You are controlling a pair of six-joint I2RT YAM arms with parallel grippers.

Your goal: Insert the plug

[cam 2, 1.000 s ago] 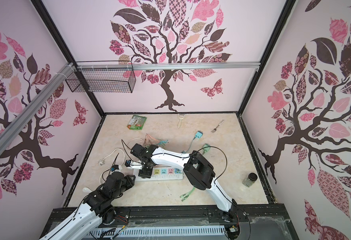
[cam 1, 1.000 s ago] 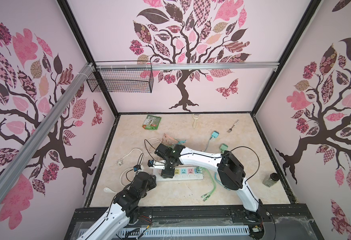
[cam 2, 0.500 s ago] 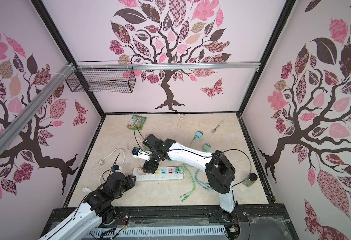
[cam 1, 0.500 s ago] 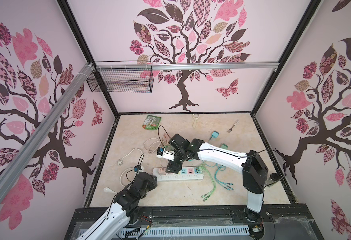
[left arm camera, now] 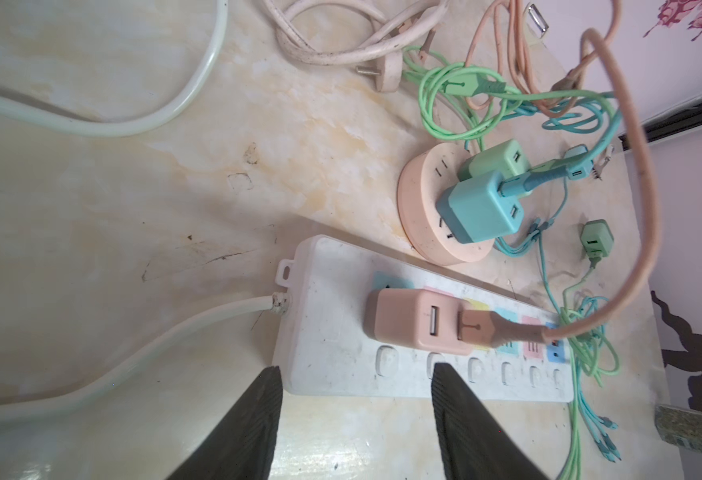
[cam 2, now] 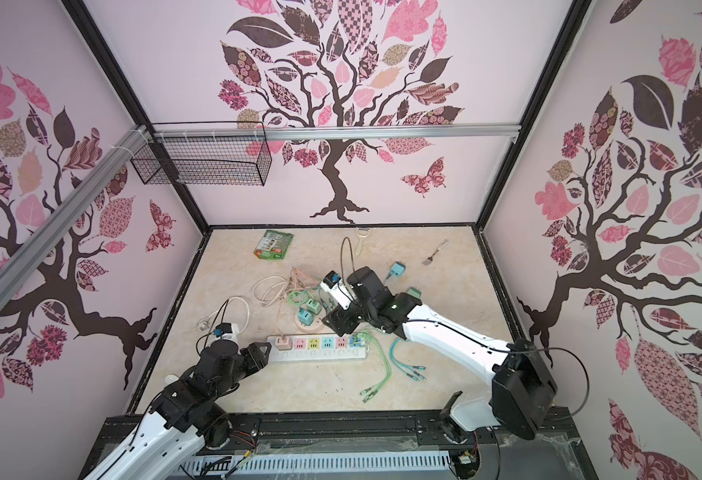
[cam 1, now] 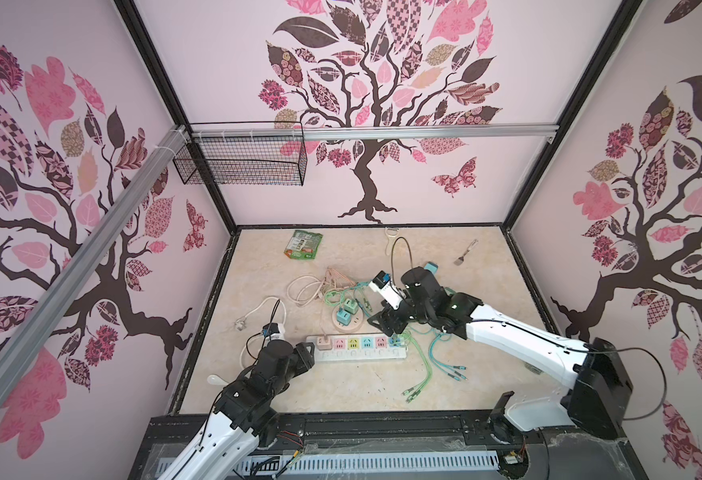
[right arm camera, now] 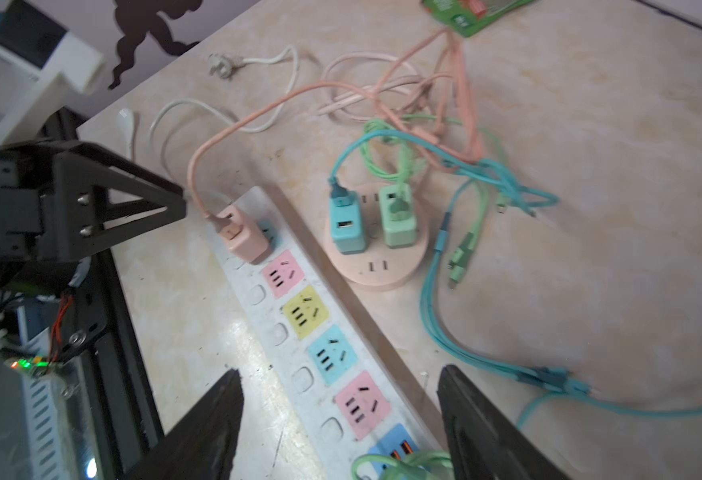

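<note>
A pink cube plug (left arm camera: 416, 324) with a peach cable stands seated in the end socket of the white power strip (left arm camera: 332, 332), the end where the strip's cord comes out. Both top views show the plug (cam 1: 323, 342) (cam 2: 283, 343) at the strip's (cam 1: 357, 354) left end. My left gripper (left arm camera: 355, 372) is open, just off that end of the strip and holding nothing; it sits low at the left (cam 1: 305, 357). My right gripper (right arm camera: 341, 374) is open above the strip's (right arm camera: 266, 332) other end, over the pink and blue sockets, and it is empty (cam 1: 386, 324).
A round peach socket (cam 1: 345, 326) with a teal and a green adapter stands just behind the strip. Green and teal cables (cam 1: 424, 365) trail to the right of the strip. Cream and peach cables lie coiled behind. A green packet (cam 1: 303, 245), a peeler (cam 1: 390, 239) and a white spoon (cam 1: 215, 379) lie near the edges.
My right gripper has left the plug at the strip's left end, opened, and moved right to the strip's other end. My left gripper has opened wider and risen a little.
</note>
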